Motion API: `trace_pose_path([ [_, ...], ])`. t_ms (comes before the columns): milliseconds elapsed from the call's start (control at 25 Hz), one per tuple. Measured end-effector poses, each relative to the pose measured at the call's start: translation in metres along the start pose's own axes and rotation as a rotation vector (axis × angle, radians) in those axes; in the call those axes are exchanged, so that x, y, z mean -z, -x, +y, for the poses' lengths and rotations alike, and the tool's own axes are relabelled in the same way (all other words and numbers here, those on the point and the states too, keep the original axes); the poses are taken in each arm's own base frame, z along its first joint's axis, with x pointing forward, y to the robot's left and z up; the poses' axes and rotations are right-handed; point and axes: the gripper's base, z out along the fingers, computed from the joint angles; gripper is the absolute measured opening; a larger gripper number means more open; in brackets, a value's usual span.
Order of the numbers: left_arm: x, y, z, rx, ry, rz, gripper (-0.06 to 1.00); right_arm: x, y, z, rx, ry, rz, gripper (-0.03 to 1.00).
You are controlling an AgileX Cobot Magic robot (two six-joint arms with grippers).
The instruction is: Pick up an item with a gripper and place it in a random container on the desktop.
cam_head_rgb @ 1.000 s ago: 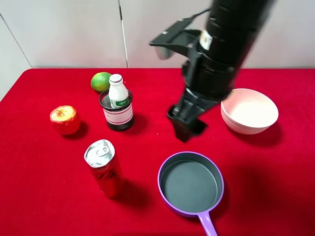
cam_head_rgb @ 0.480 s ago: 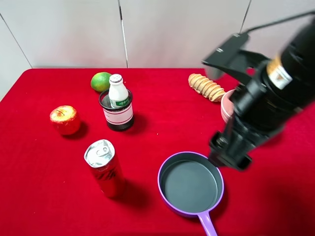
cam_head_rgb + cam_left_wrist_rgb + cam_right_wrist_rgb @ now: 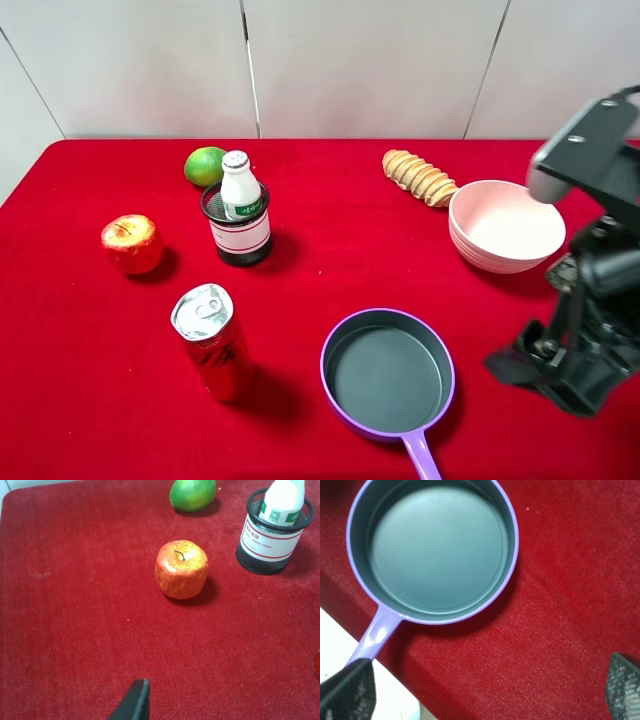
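Now bottle [image 3: 240, 187] upright (cap topmost)

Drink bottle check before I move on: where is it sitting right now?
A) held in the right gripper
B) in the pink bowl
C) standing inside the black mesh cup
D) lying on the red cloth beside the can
C: the white drink bottle stands upright inside the black mesh cup, its cap and shoulders above the rim, and the right gripper is open and empty near the purple pan.
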Motion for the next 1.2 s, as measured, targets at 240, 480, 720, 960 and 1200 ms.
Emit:
trace_pose_path([
  [240, 0.000, 0.000, 0.000, 0.000, 0.000, 0.000, 0.99, 0.010, -0.024, -0.002, -0.014, -0.004, -0.062, 0.69],
  [480, 0.000, 0.000, 0.000, 0.000, 0.000, 0.000, 0.99, 0.018, -0.048, -0.007, -0.001, -0.038, -0.158, 0.69],
  [720, 0.000, 0.000, 0.000, 0.000, 0.000, 0.000, 0.99, 0.028, -0.073, -0.012, -0.031, -0.070, -0.294, 0.69],
  [960, 0.000, 0.000, 0.000, 0.000, 0.000, 0.000, 0.99, 0.040, -0.087, -0.019, -0.125, -0.122, -0.398, 0.69],
  [1200, 0.000, 0.000, 0.000, 0.000, 0.000, 0.000, 0.99, 0.046, -0.097, -0.023, -0.214, -0.177, -0.450, 0.69],
])
